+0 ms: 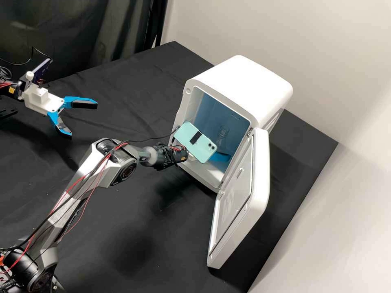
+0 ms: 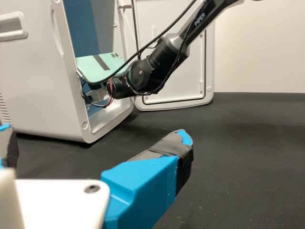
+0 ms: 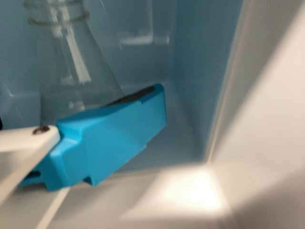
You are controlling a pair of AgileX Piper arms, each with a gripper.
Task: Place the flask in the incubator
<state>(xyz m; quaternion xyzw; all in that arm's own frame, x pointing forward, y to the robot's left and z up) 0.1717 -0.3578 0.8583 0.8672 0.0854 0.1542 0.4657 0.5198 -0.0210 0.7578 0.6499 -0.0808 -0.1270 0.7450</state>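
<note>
Black desk (image 1: 134,228) | incubator (image 1: 244,81) door open | flask (image 3: 71,67) inside, upright, against right gripper (image 1: 219,156); grip undeterminable | left gripper (image 1: 81,119) apart, idle | risk: finger dragging flask over on withdrawal.

The right dark grey metal arm (image 1: 110,162) is strung with red and black cables (image 1: 115,145) and bears white lettering (image 2: 200,19). The left white plastic gripper (image 1: 81,119) has two bright blue fingers (image 1: 79,101) tipped with dark pads (image 1: 90,105).

wall (image 1: 334,49): plain white | curtain (image 1: 81,28): dark, far left corner | bench (image 1: 134,228): black cloth
</note>
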